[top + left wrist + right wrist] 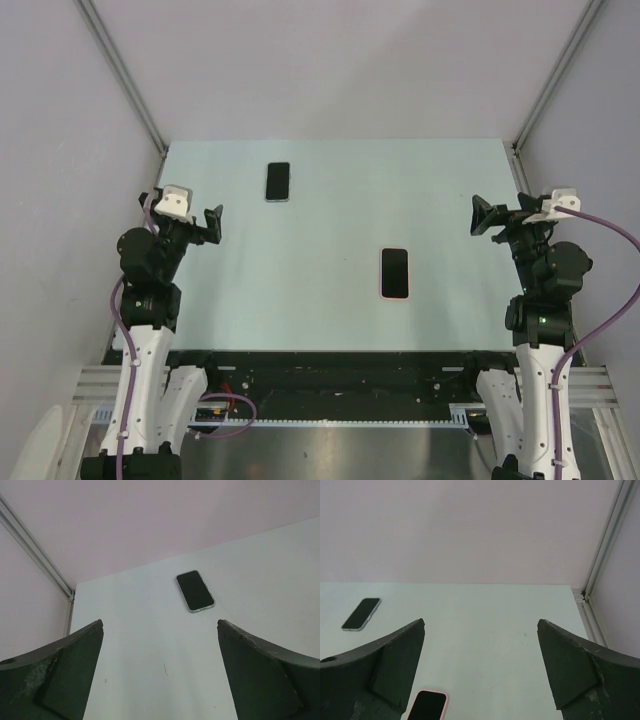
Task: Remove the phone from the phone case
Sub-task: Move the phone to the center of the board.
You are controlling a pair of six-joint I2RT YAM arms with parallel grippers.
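A phone [395, 272], its dark screen up, lies flat inside a pink case [395, 297] on the pale table [330, 320], right of centre and nearer our right arm. A second handset [278, 182] with a silvery rim lies well apart, toward the far left. We see both arms drawn back at the table's side edges. The left gripper [207, 224] and the right gripper [482, 215] have their fingers spread wide and hold nothing.
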